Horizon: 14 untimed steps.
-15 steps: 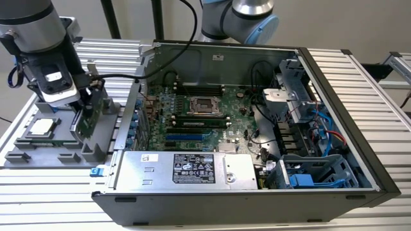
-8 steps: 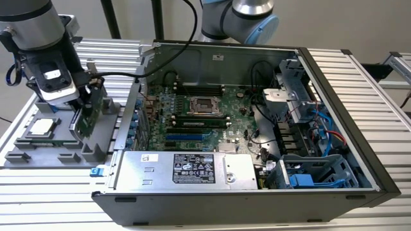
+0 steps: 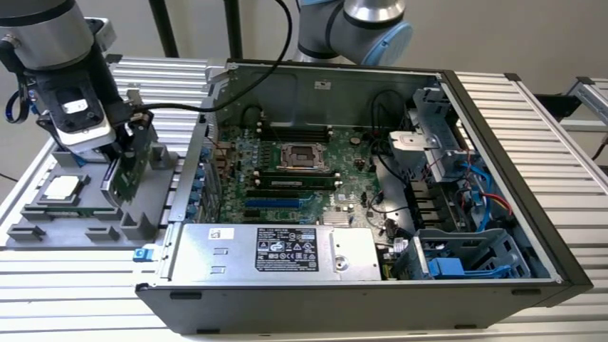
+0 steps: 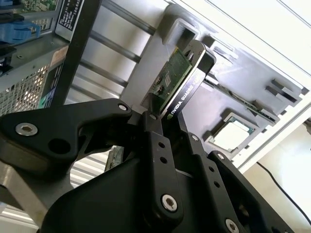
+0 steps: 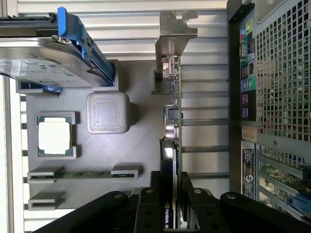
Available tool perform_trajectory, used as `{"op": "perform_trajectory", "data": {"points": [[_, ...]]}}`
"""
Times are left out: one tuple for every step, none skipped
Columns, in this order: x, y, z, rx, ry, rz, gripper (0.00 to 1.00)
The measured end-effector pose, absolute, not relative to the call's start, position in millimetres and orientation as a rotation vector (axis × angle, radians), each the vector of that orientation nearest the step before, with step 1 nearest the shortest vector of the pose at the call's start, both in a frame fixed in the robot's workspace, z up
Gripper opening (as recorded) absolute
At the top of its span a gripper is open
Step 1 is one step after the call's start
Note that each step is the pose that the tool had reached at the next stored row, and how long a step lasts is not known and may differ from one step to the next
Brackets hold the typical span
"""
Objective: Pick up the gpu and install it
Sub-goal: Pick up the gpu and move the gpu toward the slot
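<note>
The gpu (image 3: 127,169) stands on edge over the grey parts tray (image 3: 57,229), at the exterior view's left, just outside the open computer case (image 3: 508,171). Its green board faces the case. My gripper (image 3: 124,146) comes down on its upper edge. In both wrist views the black fingers (image 5: 158,194) press on either side of the card, so the gripper is shut on it. The second wrist view shows the green board beside the black face of the gpu (image 4: 179,80), with my gripper (image 4: 167,124) clamping its near end. The first wrist view shows the gpu (image 5: 171,121) edge-on with its silver bracket (image 5: 177,30) at the far end, my gripper (image 5: 171,196) at the near end.
The case lies open with the motherboard (image 3: 295,178) and the power supply (image 3: 275,249) exposed. The tray also holds a processor (image 5: 54,137), a memory stick (image 5: 82,174) and a silver hard drive in a blue frame (image 5: 43,53). The case's rear wall (image 5: 277,97) stands close beside the card.
</note>
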<state>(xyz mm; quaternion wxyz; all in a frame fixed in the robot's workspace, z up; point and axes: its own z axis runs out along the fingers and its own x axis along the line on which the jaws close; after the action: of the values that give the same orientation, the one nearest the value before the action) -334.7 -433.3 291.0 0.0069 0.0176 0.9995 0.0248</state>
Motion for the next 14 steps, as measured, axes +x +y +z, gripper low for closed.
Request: {"op": "perform_trajectory", "data": {"points": [[-334.7,-433.3,291.7,0.055,3.126,0.078,0.0],[-334.8,-433.3,292.3,0.055,3.126,0.078,0.0],[-334.8,-433.2,293.0,0.055,3.126,0.078,0.0],[-334.8,-433.2,293.7,0.055,3.126,0.078,0.0],[-334.7,-433.3,294.4,0.055,3.126,0.077,0.0],[-334.8,-433.3,295.1,0.055,3.126,0.078,0.0],[-334.7,-433.3,295.8,0.055,3.127,0.077,0.0],[-334.7,-433.3,296.5,0.055,3.126,0.078,0.0],[-334.7,-433.3,297.2,0.055,3.126,0.078,0.0],[-334.6,-433.3,297.9,0.055,3.127,0.077,0.0],[-334.7,-433.3,298.7,0.055,3.126,0.077,0.0],[-334.7,-433.3,299.4,0.055,3.126,0.078,0.0],[-334.7,-433.3,300.1,0.055,3.126,0.078,0.0],[-334.7,-433.3,300.8,0.055,3.126,0.078,0.0]]}}
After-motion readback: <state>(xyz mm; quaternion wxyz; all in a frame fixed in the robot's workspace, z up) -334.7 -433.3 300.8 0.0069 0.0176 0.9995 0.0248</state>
